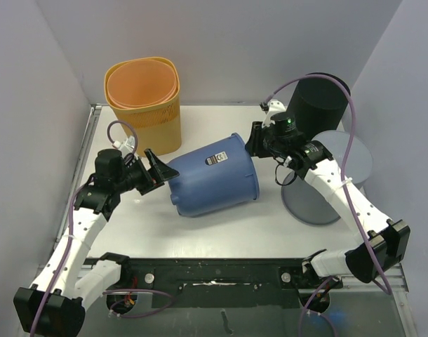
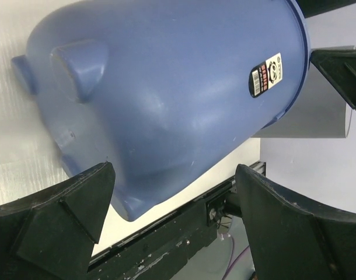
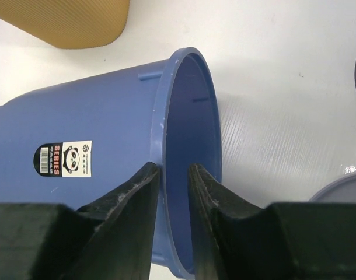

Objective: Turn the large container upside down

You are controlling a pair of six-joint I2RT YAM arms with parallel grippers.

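The large blue container (image 1: 214, 175) lies on its side on the white table, base to the left and open mouth to the right, with a panda label on its wall. My right gripper (image 1: 255, 144) straddles the top of its rim (image 3: 166, 105). In the right wrist view the gripper (image 3: 173, 167) has one finger outside the wall and one inside the mouth, not yet closed on the rim. My left gripper (image 1: 156, 172) is open wide and empty just off the container's base. In the left wrist view the gripper (image 2: 175, 169) frames the lower edge of the blue base (image 2: 166, 87) without touching it.
An orange ribbed basket (image 1: 144, 102) stands at the back left, close to the container's base end. A black cylinder (image 1: 319, 98) and a grey bin (image 1: 326, 189) stand at the right, behind and beside my right arm. A black rail (image 1: 214, 270) runs along the near edge.
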